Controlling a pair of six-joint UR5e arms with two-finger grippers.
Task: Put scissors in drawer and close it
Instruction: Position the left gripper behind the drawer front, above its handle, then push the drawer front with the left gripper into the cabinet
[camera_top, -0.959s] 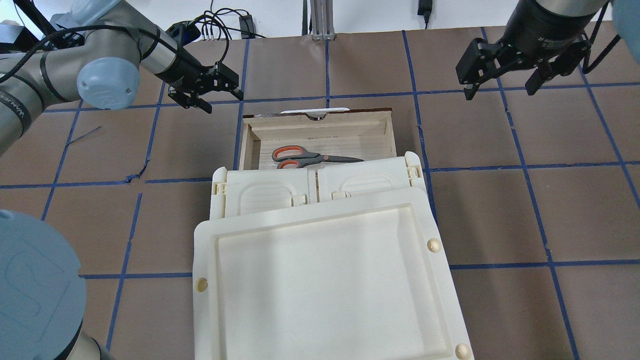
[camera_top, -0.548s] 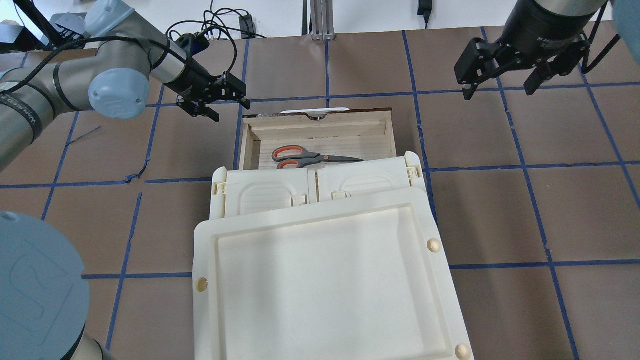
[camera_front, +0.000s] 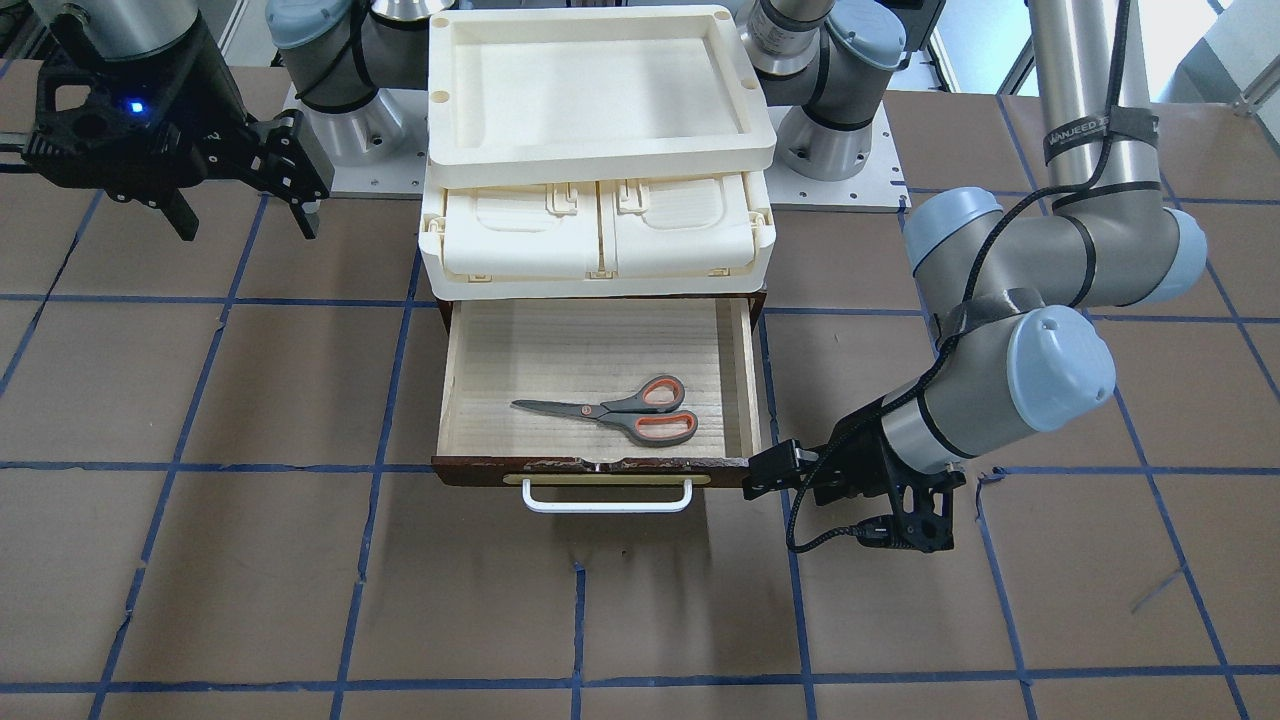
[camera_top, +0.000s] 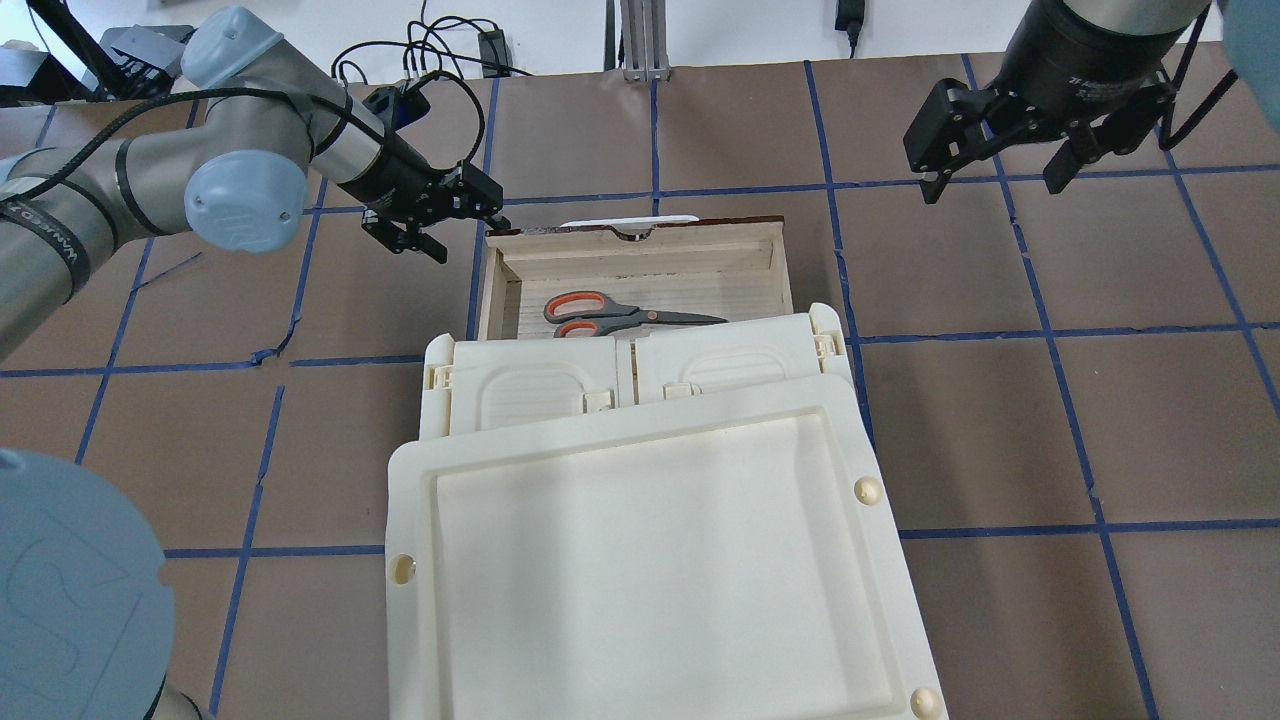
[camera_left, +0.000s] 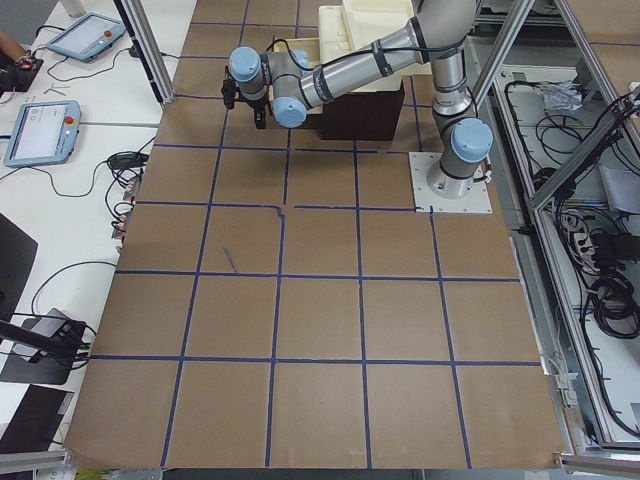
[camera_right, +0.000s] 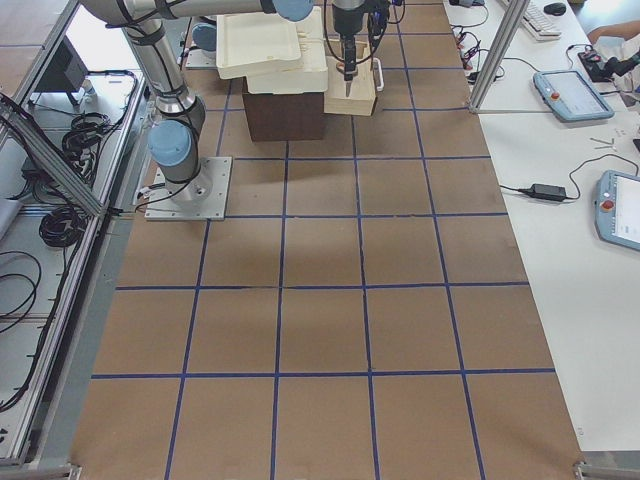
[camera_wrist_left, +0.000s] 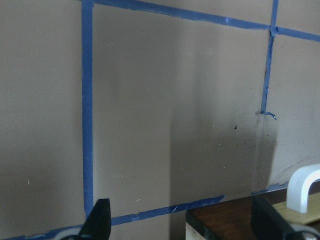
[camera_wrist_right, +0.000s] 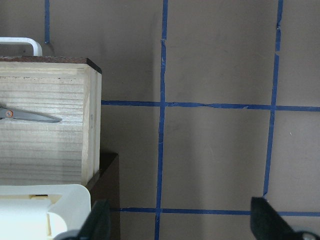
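The scissors (camera_top: 620, 315) lie flat inside the open drawer (camera_top: 640, 250), orange-lined loops toward my left arm; they also show in the front view (camera_front: 620, 408), and a blade tip shows in the right wrist view (camera_wrist_right: 30, 116). The drawer (camera_front: 450, 380) is pulled out, with its white bar handle (camera_front: 607, 497) facing away from me. My left gripper (camera_top: 465, 232) is open and empty, low beside the front panel's corner on my left, also seen in the front view (camera_front: 778, 480). My right gripper (camera_top: 992, 182) is open and empty, high and well off to my right of the drawer.
A cream plastic case with a tray-like lid (camera_top: 650, 560) sits on the dark cabinet above the drawer and covers its rear part. Cables (camera_top: 430, 50) lie at the table's far edge. Blue tape lines cross the brown table (camera_top: 1000, 420).
My left gripper has moved right and lower, from the open table to the drawer's front corner. My right gripper has barely shifted. The scissors and drawer have not moved.
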